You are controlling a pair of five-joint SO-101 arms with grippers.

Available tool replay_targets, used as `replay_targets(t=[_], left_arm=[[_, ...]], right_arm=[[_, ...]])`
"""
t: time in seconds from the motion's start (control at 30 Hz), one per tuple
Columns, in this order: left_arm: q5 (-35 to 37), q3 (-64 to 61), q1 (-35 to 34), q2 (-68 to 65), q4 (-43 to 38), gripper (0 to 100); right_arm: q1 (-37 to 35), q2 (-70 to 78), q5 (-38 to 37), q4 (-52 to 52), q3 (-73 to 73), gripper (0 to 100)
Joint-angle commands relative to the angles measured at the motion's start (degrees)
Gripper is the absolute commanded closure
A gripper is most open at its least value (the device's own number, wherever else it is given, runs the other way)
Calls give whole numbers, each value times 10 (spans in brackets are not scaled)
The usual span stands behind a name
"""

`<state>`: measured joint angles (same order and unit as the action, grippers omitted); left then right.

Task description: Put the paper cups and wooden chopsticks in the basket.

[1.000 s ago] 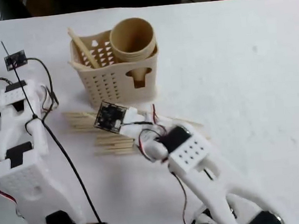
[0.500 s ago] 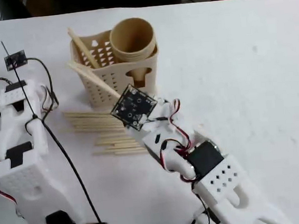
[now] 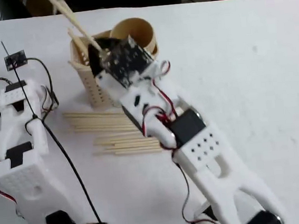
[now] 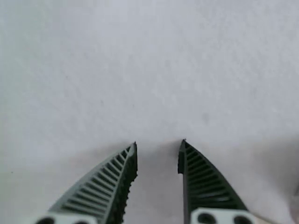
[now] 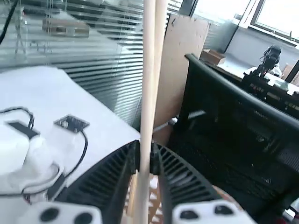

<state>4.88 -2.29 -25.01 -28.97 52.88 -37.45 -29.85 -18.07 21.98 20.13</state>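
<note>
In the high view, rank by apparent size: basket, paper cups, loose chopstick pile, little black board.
1. Chopstick pile and basket: alike, and the right arm hides part of the basket.
2. Then paper cups.
3. Smallest, black board.

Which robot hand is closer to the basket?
The right one. The right gripper is just above the basket, shut on chopsticks. The left gripper hangs open over bare table, away from the basket.
</note>
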Motion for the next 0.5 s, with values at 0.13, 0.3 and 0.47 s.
replay_targets(t=[0.13, 0.3, 0.47], left_arm=[[-2, 5, 4, 7, -9, 842], [-2, 5, 5, 6, -10, 842], [-2, 5, 5, 6, -10, 842]], right_arm=[[3, 84, 11, -22, -156, 981], [2, 130, 11, -22, -234, 981], [3, 174, 11, -18, -284, 981]])
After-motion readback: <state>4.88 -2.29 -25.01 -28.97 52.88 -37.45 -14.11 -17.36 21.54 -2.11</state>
